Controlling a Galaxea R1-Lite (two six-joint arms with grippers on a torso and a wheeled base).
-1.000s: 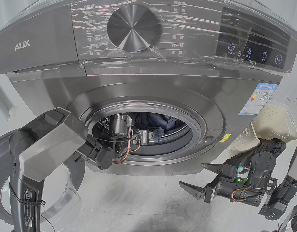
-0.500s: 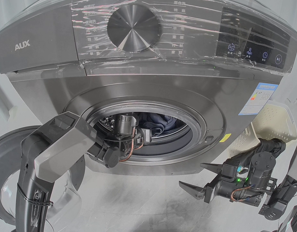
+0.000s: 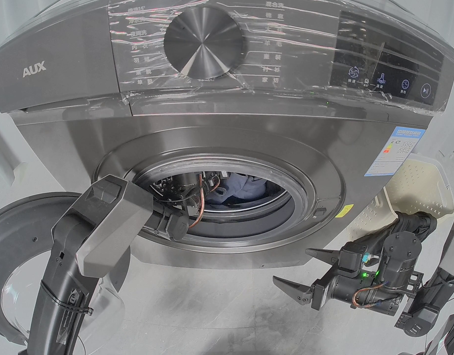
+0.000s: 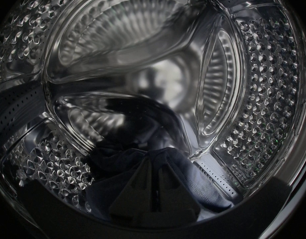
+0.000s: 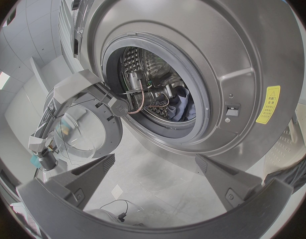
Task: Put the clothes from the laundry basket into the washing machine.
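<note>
Dimpled steel drum (image 4: 266, 83); left pincer (image 4: 154, 159) tight on crumpled navy cloth (image 4: 196, 183), right pincer (image 5: 154, 159) agape.

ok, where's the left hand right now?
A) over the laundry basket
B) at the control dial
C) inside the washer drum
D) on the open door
C: the left wrist view shows the left hand inside the perforated drum, closed on a dark blue garment.
</note>
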